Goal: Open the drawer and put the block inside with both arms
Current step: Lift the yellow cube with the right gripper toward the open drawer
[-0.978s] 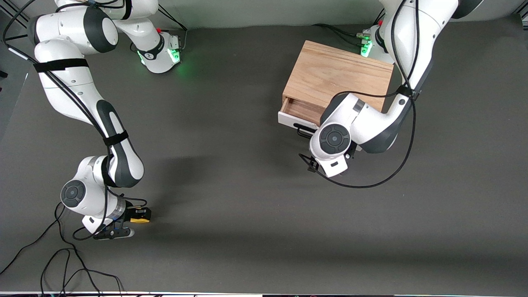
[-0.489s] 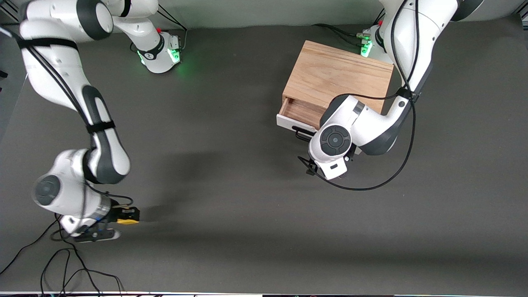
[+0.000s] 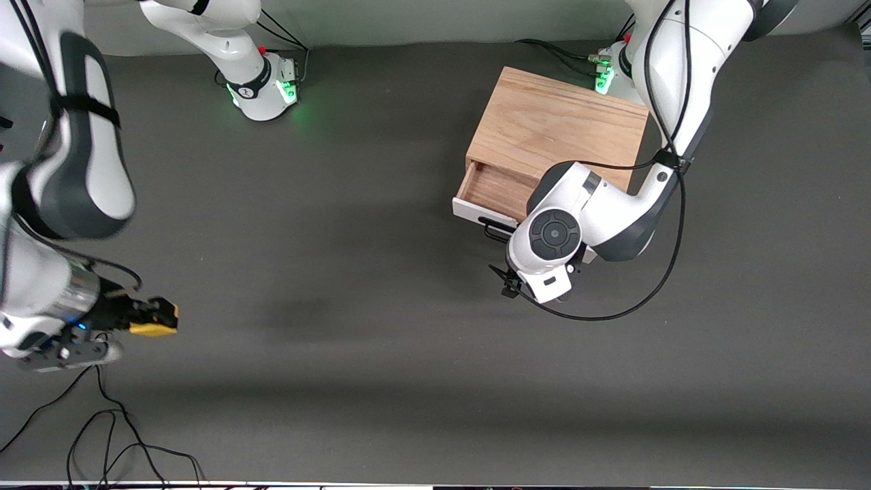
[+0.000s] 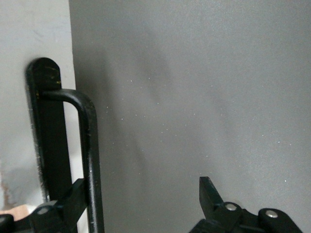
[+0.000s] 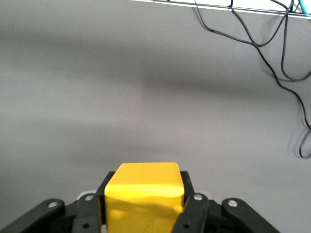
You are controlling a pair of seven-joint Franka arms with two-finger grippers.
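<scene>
The light oak box (image 3: 558, 126) stands near the left arm's base. Its drawer (image 3: 493, 187) is pulled partly out, white front (image 3: 473, 209) toward the front camera. My left gripper (image 4: 141, 199) is open and hidden under the wrist (image 3: 551, 238) in the front view. One finger (image 4: 73, 201) sits hooked between the black bar handle (image 4: 90, 145) and the white panel. My right gripper (image 3: 155, 318) is shut on the yellow block (image 3: 153, 329) and holds it above the table at the right arm's end. The block (image 5: 145, 194) sits between the finger pads.
Loose black cables (image 3: 109, 435) lie on the table near the front edge at the right arm's end, also seen in the right wrist view (image 5: 262, 39). The left arm's cable (image 3: 612, 309) loops low in front of the drawer. Green-lit bases (image 3: 269, 88) stand along the back.
My right gripper has lifted the yellow block and carried it toward the right arm's end of the table. The left arm has drawn the drawer out a little more.
</scene>
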